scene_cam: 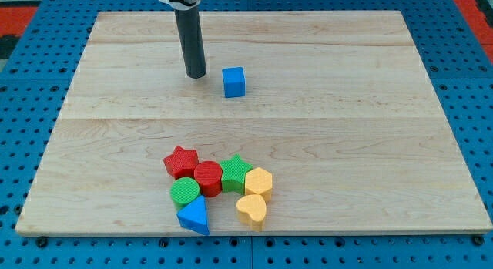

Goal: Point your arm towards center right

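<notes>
My tip [196, 75] rests on the wooden board [370, 146] in the upper middle-left of the view. A blue cube [234, 82] sits just to the right of the tip, a small gap apart. Near the view's bottom a cluster of blocks lies together: a red star [181, 160], a red cylinder [208, 177], a green star [236, 173], a green cylinder [185, 192], a yellow hexagon [259, 181], a yellow heart [252, 210] and a blue triangle [194, 216].
The board lies on a blue perforated base [23, 61]. A red strip [471, 7] shows at the view's top right corner.
</notes>
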`<state>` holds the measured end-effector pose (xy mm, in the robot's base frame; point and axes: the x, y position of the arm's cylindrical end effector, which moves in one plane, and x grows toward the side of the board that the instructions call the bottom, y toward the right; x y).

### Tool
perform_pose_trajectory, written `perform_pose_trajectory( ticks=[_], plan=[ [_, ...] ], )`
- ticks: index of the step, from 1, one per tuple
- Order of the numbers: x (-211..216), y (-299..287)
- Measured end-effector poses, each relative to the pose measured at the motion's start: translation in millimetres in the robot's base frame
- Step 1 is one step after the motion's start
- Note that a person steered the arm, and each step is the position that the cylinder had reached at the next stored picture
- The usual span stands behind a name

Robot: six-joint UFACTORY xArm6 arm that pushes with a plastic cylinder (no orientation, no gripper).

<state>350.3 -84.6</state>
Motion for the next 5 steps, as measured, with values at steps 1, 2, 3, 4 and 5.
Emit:
perform_pose_trajectory(
  ticks=[1,2,3,4,5],
  plan=[
    [2,0],
    [-27,-1],
    [-101,26],
    [-95,121],
    [-35,227]
  ],
)
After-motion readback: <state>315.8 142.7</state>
